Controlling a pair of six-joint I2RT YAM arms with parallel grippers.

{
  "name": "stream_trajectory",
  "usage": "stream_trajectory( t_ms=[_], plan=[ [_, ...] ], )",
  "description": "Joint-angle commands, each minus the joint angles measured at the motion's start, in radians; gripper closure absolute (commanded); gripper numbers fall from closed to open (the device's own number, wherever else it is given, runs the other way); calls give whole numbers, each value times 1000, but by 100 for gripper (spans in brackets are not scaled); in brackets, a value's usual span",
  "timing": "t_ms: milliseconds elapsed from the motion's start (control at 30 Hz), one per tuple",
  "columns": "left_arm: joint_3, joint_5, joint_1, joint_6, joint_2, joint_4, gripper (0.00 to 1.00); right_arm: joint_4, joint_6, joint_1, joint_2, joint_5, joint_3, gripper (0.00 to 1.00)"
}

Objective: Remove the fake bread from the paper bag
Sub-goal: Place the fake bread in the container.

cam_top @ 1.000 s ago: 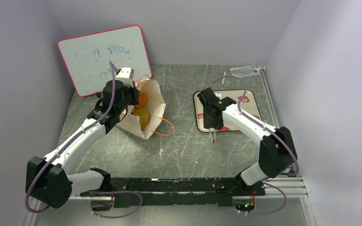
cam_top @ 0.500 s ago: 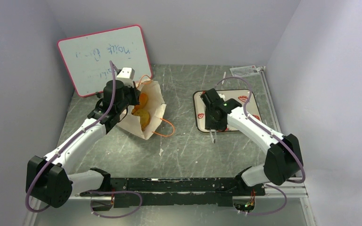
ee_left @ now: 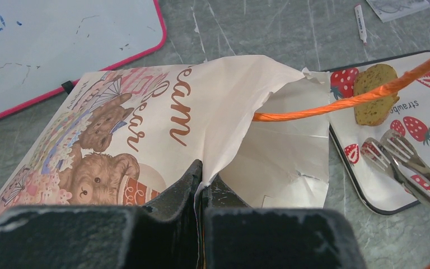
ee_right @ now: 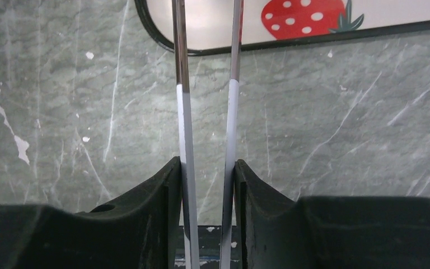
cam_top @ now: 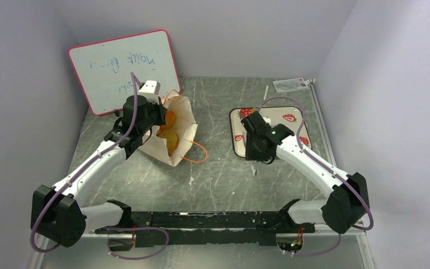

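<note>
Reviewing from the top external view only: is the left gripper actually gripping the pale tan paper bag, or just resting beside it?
Observer: The left wrist view shows the left gripper shut on the pale tan paper bag at its open rim.
Operator: Any bread out yet?
Observer: One brown speckled bread chunk lies on the white strawberry-printed tray.
Operator: What does the right gripper hold?
Observer: It holds thin metal tongs, both arms pinched between its fingers.
</note>
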Motion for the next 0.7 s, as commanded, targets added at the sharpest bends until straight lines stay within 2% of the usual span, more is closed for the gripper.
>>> stream_trajectory(
  t_ms=[0, 367, 500, 667],
  plan=[
    [1, 39, 9, 23, -25, 63, 93, -27, 50, 44, -47, -2, -8, 63],
    [-84, 116, 38, 54, -57, 119, 93, -74, 99, 103, -132, 13, -2, 74],
    [-101, 155, 51, 68, -56, 139, 93, -87, 110, 135, -151, 16, 49, 78],
    [-133, 205, 63, 67, -56, 173, 93, -123, 102, 163, -142, 27, 141, 80]
  ],
)
